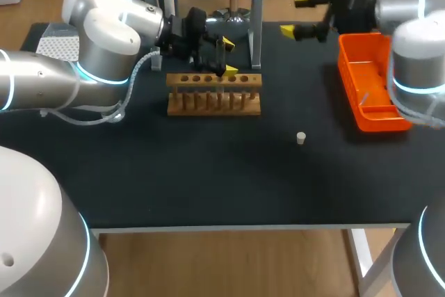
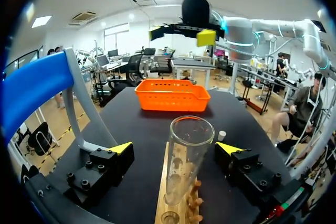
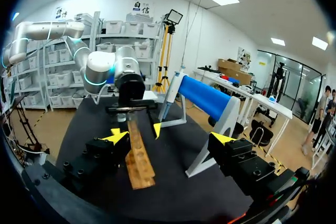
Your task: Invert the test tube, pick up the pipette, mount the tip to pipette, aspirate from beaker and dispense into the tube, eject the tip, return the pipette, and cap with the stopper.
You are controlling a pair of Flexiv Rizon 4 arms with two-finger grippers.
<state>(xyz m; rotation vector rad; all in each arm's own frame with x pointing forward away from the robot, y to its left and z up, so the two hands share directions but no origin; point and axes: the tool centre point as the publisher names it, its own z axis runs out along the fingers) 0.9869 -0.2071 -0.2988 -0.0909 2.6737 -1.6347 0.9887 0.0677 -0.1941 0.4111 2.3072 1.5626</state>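
The small white stopper (image 1: 301, 138) lay nearest the table's front edge, well apart from the wooden rack (image 1: 201, 102). In that rack the glass tube (image 2: 186, 166) stood mouth up between the left gripper's (image 2: 175, 148) wide-spread fingers, neither touching it; a good grip, I judged, meant closing evenly below the rim and lifting straight out before turning. Farther back the right gripper (image 1: 295, 16) hung wide open and empty just left of the orange basket's (image 1: 350, 78) far end.

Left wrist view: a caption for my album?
Open left gripper flanks a glass test tube standing in the wooden rack.
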